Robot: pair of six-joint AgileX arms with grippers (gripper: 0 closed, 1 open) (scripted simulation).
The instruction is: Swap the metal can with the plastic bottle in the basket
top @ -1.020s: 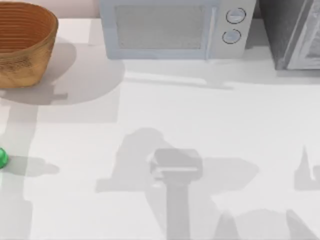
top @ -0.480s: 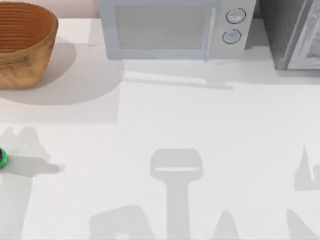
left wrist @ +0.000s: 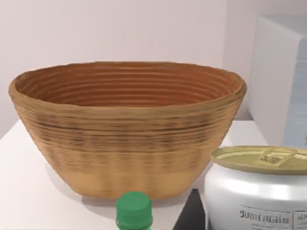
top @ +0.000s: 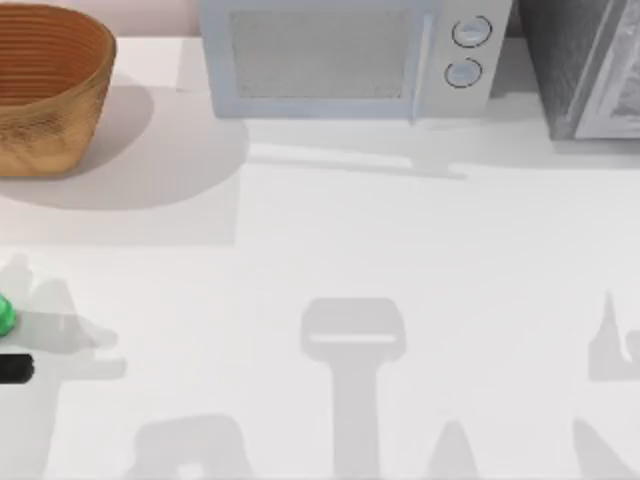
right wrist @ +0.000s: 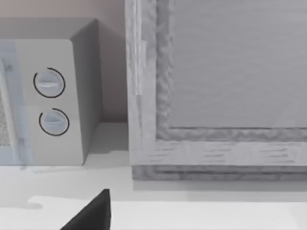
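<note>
The orange-brown woven basket [top: 45, 85] stands at the table's far left corner, and the left wrist view shows it [left wrist: 127, 129] head-on with ribbed inner walls. The green plastic bottle [top: 3, 315] stands at the left edge of the table; its cap [left wrist: 134, 211] is in front of the basket in the left wrist view. The white metal can [left wrist: 259, 196] with its gold top is close to that camera, beside the bottle. A dark part of my left gripper [top: 15, 368] pokes in at the left edge, just nearer than the bottle. A dark part of my right gripper [right wrist: 91, 215] faces the microwave.
A white microwave [top: 345, 55] stands along the back edge, and a grey cabinet [top: 590, 65] fills the back right corner. Arm shadows lie across the near half of the white table [top: 400, 230].
A dark part of my left gripper has come into the top view at the left edge beside the bottle. The arm's shadow has slid toward the near left. The bottle and basket have stayed put.
</note>
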